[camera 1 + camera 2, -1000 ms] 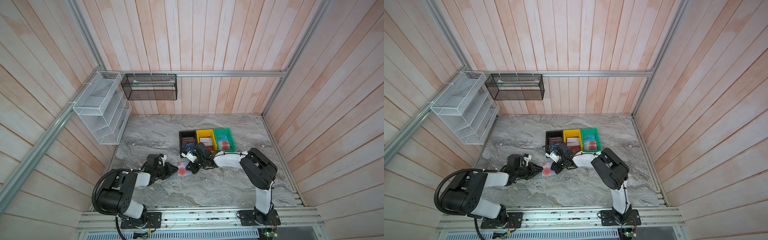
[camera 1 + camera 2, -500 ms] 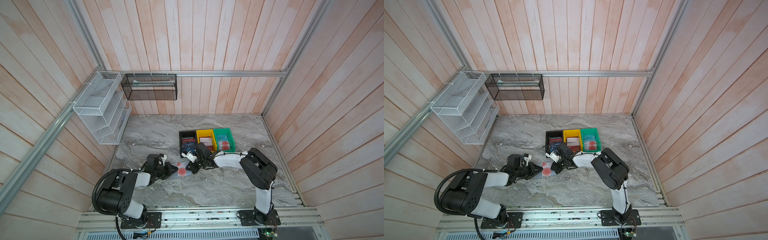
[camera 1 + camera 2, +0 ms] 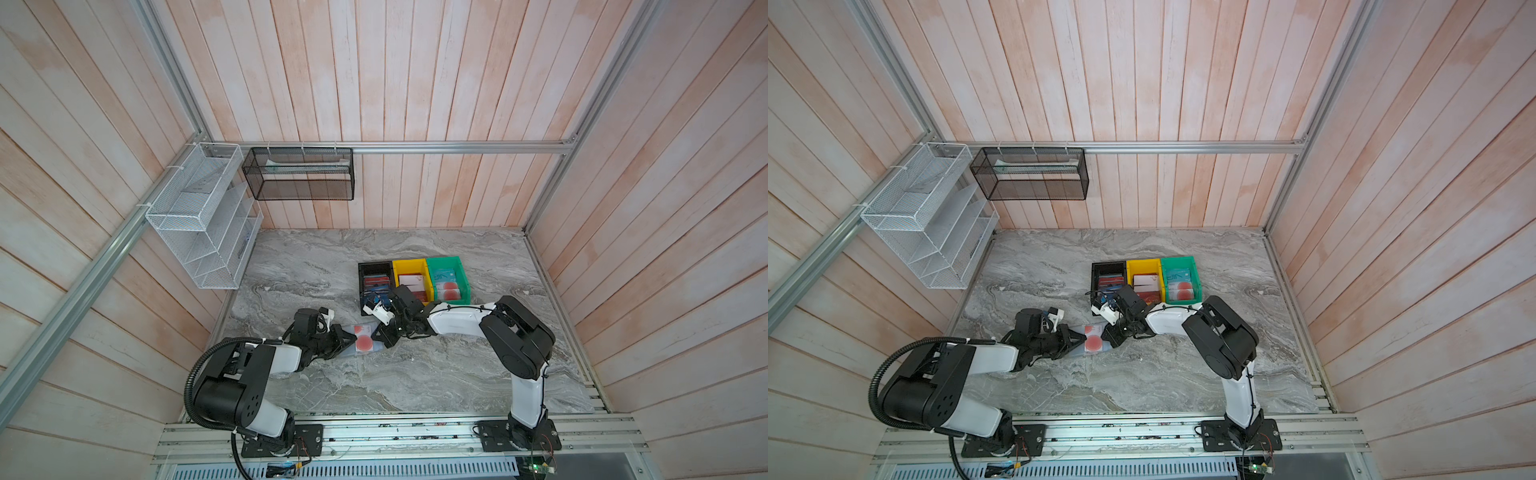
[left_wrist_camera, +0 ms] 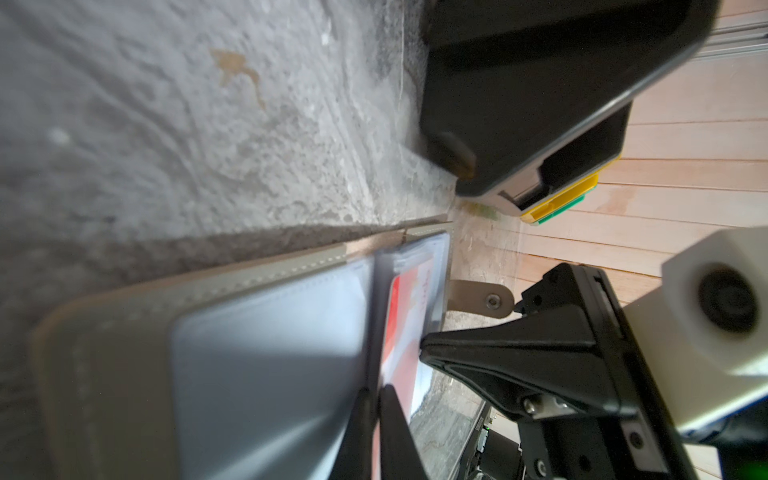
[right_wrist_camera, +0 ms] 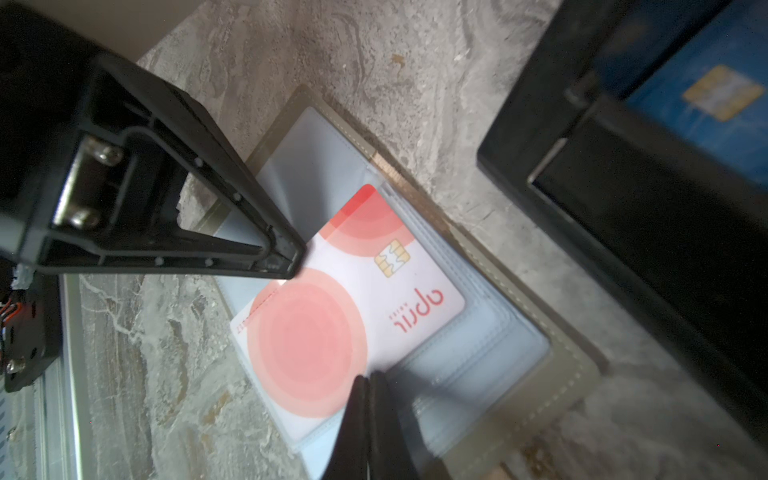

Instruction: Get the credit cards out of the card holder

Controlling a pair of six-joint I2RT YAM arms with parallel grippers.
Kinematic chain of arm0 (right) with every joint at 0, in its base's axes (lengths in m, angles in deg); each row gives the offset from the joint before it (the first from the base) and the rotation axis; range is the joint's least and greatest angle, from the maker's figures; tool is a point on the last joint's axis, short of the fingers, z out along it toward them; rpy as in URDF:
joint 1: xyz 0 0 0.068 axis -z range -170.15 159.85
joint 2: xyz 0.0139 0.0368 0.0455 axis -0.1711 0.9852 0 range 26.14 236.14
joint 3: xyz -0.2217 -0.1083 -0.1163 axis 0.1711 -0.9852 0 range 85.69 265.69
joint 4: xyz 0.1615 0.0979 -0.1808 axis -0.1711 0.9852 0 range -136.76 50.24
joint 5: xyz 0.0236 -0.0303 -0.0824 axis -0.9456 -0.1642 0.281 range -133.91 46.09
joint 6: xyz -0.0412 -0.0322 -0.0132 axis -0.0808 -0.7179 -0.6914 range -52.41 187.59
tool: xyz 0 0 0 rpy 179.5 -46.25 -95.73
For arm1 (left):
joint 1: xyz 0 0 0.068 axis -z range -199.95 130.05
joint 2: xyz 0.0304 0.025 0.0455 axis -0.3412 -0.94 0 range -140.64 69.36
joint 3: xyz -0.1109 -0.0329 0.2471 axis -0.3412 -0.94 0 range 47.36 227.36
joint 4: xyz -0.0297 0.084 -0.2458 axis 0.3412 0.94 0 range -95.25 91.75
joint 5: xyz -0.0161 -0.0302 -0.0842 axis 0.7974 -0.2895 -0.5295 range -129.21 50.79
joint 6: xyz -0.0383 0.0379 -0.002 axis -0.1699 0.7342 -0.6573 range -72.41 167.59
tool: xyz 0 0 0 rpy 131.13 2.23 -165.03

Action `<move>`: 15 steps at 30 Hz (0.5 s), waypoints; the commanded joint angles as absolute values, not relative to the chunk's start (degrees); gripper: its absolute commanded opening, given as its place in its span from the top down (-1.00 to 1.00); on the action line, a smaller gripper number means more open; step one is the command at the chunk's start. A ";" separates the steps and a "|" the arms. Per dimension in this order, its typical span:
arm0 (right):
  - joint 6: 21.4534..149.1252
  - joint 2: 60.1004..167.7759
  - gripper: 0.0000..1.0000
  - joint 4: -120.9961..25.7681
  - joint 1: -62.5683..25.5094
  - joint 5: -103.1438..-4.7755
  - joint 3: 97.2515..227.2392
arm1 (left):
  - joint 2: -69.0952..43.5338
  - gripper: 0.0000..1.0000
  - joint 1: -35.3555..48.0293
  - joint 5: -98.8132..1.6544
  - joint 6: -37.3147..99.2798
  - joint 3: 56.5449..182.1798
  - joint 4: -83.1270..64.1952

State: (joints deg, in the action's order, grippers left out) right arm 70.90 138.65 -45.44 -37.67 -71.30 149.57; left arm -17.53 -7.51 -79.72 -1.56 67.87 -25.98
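Pale red-circled plastic card (image 5: 332, 316) lay partly out of the open grey booklet card holder (image 5: 573, 374), long axis crosswise between our left fingers (image 4: 397, 432), clenched on its edge, and right fingers (image 5: 390, 428), clenched empty.

The grey booklet-style card holder (image 5: 498, 353) lies on the marble bench (image 3: 415, 382) between the left end effector (image 3: 352, 338) and right end effector (image 3: 381, 338), a pale plastic card (image 5: 332, 316) in its sleeve. Behind it stand the black plastic bin (image 3: 375, 264), yellow plastic bin (image 3: 409, 262), green plastic bin (image 3: 446, 259), left to right.
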 commanded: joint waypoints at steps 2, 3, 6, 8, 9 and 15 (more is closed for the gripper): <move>71.31 139.52 1.00 -42.19 -37.43 -70.54 147.97 | -18.33 0.93 -7.21 -80.25 -1.28 68.32 -27.26; 71.31 139.45 1.00 -42.22 -37.42 -70.54 147.85 | -18.18 0.98 -7.21 -80.21 -1.14 68.28 -26.94; 71.35 139.34 1.00 -42.14 -37.34 -70.54 147.76 | -17.79 1.00 -7.21 -79.23 0.09 68.29 -24.59; 71.41 139.25 1.00 -42.16 -37.26 -70.48 147.68 | -17.40 1.00 -7.29 -77.88 0.86 68.11 -22.55; 71.46 139.17 1.00 -42.11 -37.13 -70.54 147.58 | -17.26 1.00 -7.37 -77.42 1.21 68.08 -21.59; 71.75 139.25 1.00 -41.81 -36.77 -70.69 147.39 | -14.86 1.00 -8.68 -74.61 2.62 67.02 -16.76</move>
State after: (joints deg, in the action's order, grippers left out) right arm 71.08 138.62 -45.75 -37.39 -71.83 149.29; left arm -15.87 -7.90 -78.12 0.45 67.90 -22.44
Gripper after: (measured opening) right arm 0.047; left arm 0.056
